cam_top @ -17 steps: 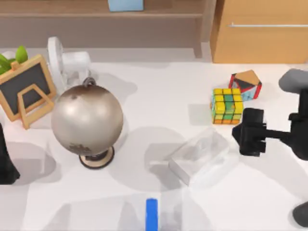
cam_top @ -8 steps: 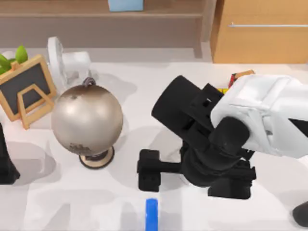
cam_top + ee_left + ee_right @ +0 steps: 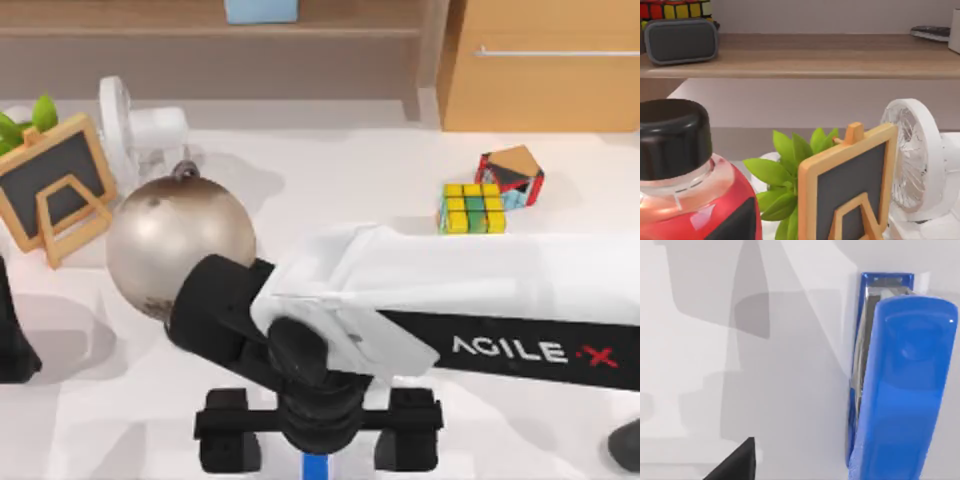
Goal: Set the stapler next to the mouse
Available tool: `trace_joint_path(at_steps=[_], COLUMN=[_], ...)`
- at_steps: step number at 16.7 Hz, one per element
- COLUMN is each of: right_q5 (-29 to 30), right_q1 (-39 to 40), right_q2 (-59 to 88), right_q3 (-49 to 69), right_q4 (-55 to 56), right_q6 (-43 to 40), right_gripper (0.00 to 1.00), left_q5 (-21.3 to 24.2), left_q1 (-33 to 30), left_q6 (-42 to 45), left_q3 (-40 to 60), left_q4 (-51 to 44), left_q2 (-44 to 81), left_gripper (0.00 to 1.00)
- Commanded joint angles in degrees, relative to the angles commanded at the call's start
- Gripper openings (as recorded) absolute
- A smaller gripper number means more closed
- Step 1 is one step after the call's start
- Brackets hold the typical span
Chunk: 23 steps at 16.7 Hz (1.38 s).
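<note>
Now that my right arm has swung across from beside the puzzle cube (image 3: 471,208), my right gripper (image 3: 318,448) hangs spread wide straight over the stapler (image 3: 315,467), nothing held yet. The stapler lies at the table's near edge, well apart from the cube (mouse (image 3: 628,445) far right). Descent and pinch look next.

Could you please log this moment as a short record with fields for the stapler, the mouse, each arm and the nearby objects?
stapler: bright blue bar-shaped stapler lying flat on the white table, near edge, not gripped
mouse: dark rounded shape at the table's right edge, partly seen
right arm: reaches across the table; right gripper open above the stapler
left arm: parked at the table's left
nearby: silver globe, multicoloured puzzle cube, small chalkboard easel, white fan
</note>
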Motion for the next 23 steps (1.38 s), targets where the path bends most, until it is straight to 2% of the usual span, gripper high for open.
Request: trace_joint_path(at_steps=[7, 13, 18, 23], right_q5=[0.14, 0.22, 0.23, 0.23], right_q1=[0.16, 0.34, 0.36, 0.36], right_q2=[0.55, 4.6, 5.05, 5.05], right_q3=[0.2, -4.51, -5.02, -5.02], right_q4=[0.02, 8.92, 9.71, 9.71], right_q6=[0.27, 0.38, 0.41, 0.41], right_gripper=[1.0, 1.0, 1.0, 0.62], left_q5=[0.0, 0.0, 0.0, 0.0], left_q1=[0.0, 0.0, 0.0, 0.0], left_q6=[0.0, 0.0, 0.0, 0.0], left_q3=[0.0, 0.0, 0.0, 0.0], left_q4=[0.0, 0.0, 0.0, 0.0], left_q2=[0.0, 0.0, 0.0, 0.0], left_gripper=[1.0, 1.0, 1.0, 1.0])
